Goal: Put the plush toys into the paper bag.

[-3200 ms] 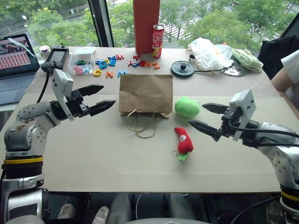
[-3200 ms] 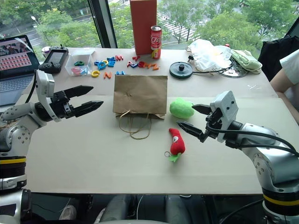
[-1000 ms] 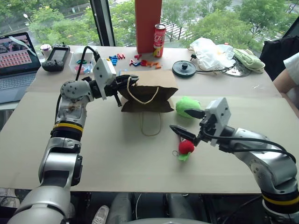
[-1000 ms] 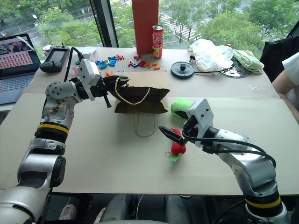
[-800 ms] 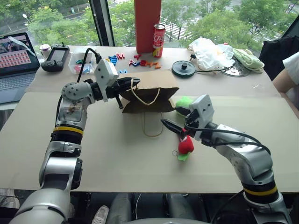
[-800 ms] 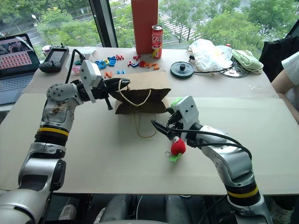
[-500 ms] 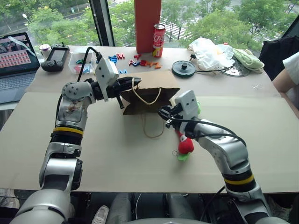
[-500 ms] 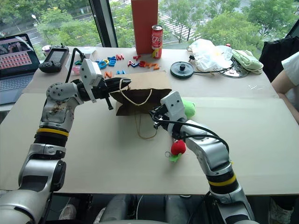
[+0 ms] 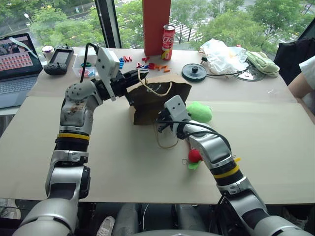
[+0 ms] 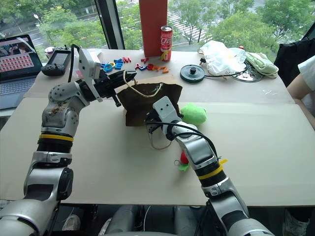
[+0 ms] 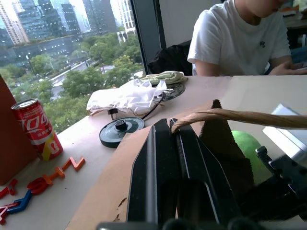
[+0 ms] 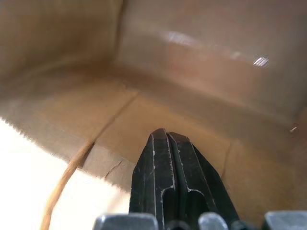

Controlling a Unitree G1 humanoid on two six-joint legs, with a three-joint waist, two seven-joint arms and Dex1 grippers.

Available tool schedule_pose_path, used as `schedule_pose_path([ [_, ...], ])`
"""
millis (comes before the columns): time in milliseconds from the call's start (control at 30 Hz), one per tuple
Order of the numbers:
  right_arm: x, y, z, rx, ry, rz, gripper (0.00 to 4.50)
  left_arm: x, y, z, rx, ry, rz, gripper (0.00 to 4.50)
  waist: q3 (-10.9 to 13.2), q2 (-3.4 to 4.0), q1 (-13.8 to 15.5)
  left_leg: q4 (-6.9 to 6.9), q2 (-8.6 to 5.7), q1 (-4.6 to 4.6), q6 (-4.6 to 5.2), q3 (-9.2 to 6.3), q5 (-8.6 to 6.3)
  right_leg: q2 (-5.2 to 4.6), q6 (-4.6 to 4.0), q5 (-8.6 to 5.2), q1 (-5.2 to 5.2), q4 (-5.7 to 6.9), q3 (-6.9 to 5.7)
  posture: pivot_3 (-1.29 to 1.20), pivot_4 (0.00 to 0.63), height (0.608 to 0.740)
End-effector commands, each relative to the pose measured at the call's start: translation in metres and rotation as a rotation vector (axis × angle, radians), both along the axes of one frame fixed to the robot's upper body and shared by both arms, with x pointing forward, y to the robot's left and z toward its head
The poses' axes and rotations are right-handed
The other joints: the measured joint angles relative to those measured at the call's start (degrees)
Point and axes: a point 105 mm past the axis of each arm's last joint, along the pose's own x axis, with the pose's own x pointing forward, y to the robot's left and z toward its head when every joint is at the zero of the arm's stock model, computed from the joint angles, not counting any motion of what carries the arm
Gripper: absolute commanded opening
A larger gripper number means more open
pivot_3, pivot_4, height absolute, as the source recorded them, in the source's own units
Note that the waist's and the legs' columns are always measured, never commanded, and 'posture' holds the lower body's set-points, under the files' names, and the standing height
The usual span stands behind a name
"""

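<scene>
The brown paper bag [image 9: 158, 98] lies on the table with its mouth facing me. My left gripper [image 9: 134, 78] is shut on the bag's upper twine handle [image 11: 230, 116] and holds the top edge lifted, so the mouth gapes. My right gripper [image 12: 161, 135] is shut with nothing between its fingers, and its tips reach just inside the mouth past the lower edge. The lower twine handle [image 9: 167, 142] rests on the table. The lime-green plush toy [image 9: 200, 111] sits just right of the bag. The red chili toy [image 9: 195, 156] lies nearer me, partly behind my right forearm.
Behind the bag stand a tall red box [image 9: 156, 24] and a cola can [image 9: 168, 35], with coloured letters [image 9: 147, 64] scattered nearby. A black disc [image 9: 194, 72], a white plastic bag [image 9: 224, 54], a laptop [image 9: 17, 69] and a person's arm [image 9: 300, 81] border the table.
My right gripper has shut and swung left from over the red chili toy to the bag's mouth. My left gripper has raised the handle, and the mouth gapes wider.
</scene>
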Motion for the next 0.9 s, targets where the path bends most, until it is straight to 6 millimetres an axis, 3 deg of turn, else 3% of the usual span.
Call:
schedule_pose_path([
  [33, 0.001, -0.001, -0.002, -0.062, -0.019, -0.020, 0.04, -0.006, 0.001, 0.033, -0.101, -0.042, -0.001, 0.08, 0.0, 0.00, -0.1, 0.00, 0.00, 0.00, 0.00, -0.01, 0.00, 0.00, 0.00, 0.00, 0.00, 0.01, 0.00, 0.00, 0.150, 0.739],
  [200, 0.001, -0.003, -0.014, -0.112, 0.014, -0.035, 0.04, -0.009, 0.002, 0.033, -0.107, -0.025, 0.004, 0.08, 0.0, 0.00, -0.1, -0.02, 0.00, 0.00, -0.02, -0.01, 0.01, 0.00, -0.01, 0.00, -0.01, 0.01, 0.00, 0.00, 0.150, 0.739],
  [400, 0.000, -0.007, -0.015, -0.118, 0.018, -0.045, 0.04, -0.009, 0.003, 0.027, -0.103, -0.007, 0.011, 0.08, 0.0, 0.00, 0.0, -0.03, -0.01, 0.01, -0.03, -0.01, 0.01, 0.00, -0.01, 0.00, 0.00, 0.00, 0.00, 0.00, 0.150, 0.739],
  [733, -0.011, -0.006, 0.014, -0.048, -0.026, 0.001, 0.04, -0.008, 0.010, 0.004, -0.077, 0.038, 0.050, 0.08, 0.0, 0.00, 0.0, -0.05, 0.00, 0.01, -0.03, -0.01, 0.01, 0.00, -0.01, 0.00, -0.01, 0.00, 0.00, 0.00, 0.150, 0.739],
  [900, -0.041, -0.006, 0.025, -0.053, 0.001, 0.155, 0.04, -0.010, 0.011, -0.010, -0.072, 0.064, 0.055, 0.08, 0.0, 0.00, 0.1, -0.07, 0.00, 0.01, -0.03, -0.02, 0.01, -0.01, -0.01, 0.00, 0.01, -0.01, -0.01, 0.00, 0.150, 0.739],
])
